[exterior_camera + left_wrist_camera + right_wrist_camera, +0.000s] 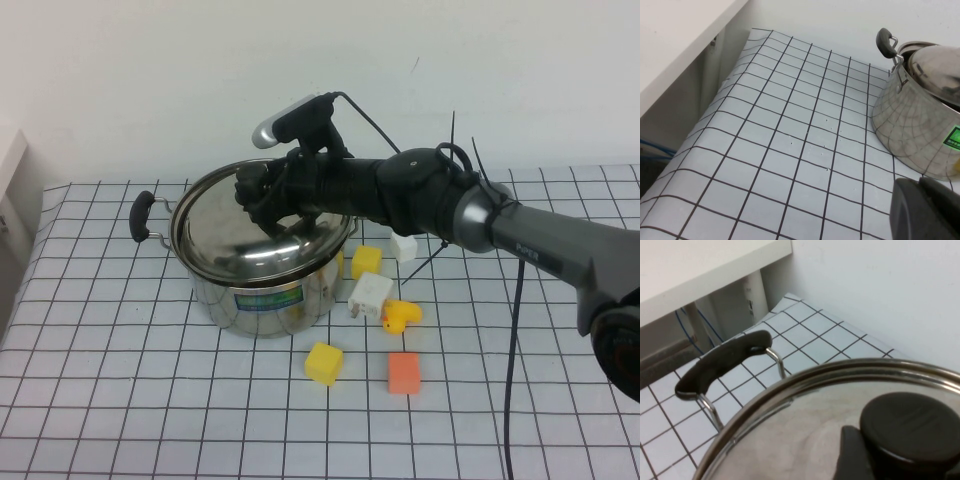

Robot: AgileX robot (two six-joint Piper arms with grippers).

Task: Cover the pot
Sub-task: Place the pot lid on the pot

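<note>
So the stainless stockpot [262,285] is sitting toward the far left part of the gridded worktop [120,400], label facing the near edge. The domed steel lid [255,232] is on it but tilted, far rim riding higher, not seated flat. The right end effector [262,192] is right over the lid's middle, clenched on the black knob [907,432]. The left end effector [925,210] only shows as a dark corner just beside the pot, clenched shut. Scattered near the pot's right: two yellow blocks [323,362], an orange block [404,372], a white plug [369,295] and a yellow duck [402,315].
</note>
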